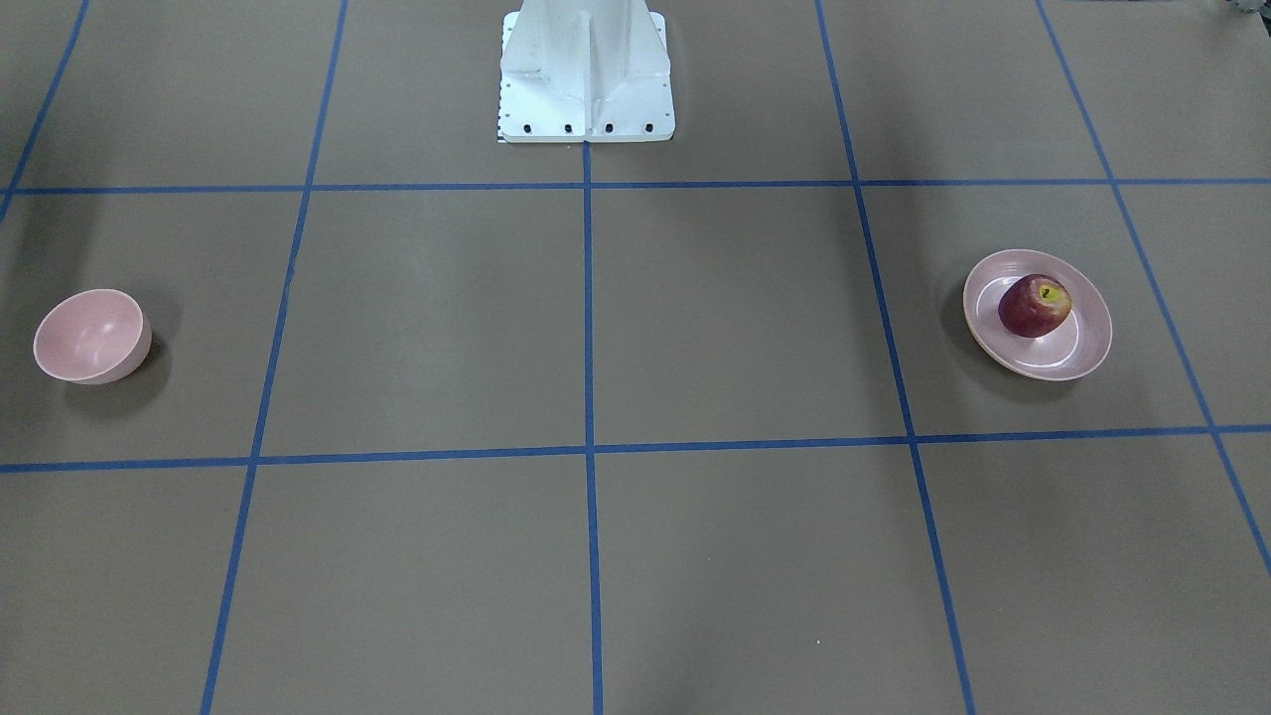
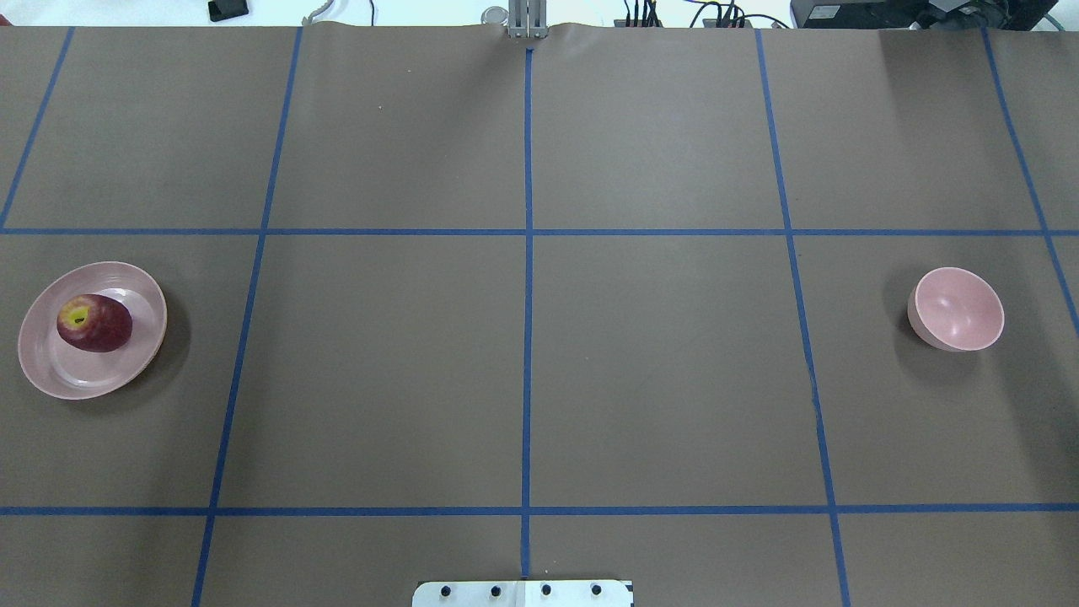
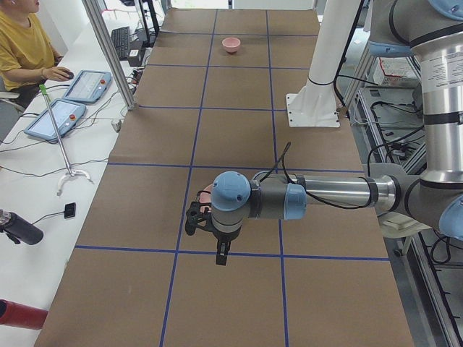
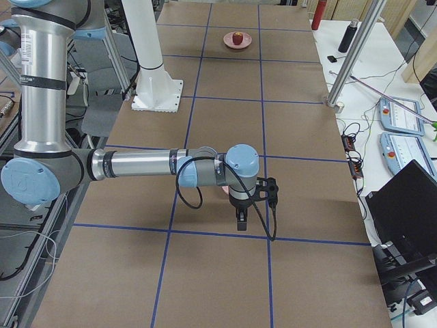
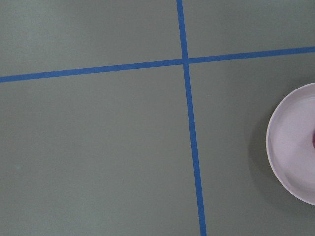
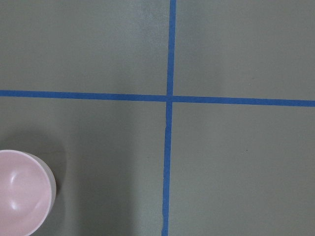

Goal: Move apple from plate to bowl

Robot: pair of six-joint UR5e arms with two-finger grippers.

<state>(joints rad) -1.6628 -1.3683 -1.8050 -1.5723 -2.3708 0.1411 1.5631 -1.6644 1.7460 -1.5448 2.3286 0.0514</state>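
The dark-red apple (image 1: 1035,306) with a yellow-green stem patch lies on the pale-pink plate (image 1: 1087,348) on the robot's left side of the table; both also show in the overhead view, the apple (image 2: 94,323) on the plate (image 2: 50,371). The small deep pink bowl (image 2: 958,309) stands empty on the robot's right side. My left gripper (image 3: 221,254) hangs high over the table near the plate and shows only in the exterior left view. My right gripper (image 4: 240,222) hangs above the table near the bowl and shows only in the exterior right view. I cannot tell whether either is open or shut.
The brown table is marked with a grid of blue tape. The white robot base (image 1: 586,74) stands at the robot-side edge, centred. The left wrist view shows the plate's edge (image 5: 290,147); the right wrist view shows the bowl (image 6: 19,191). An operator (image 3: 22,43) sits across the table.
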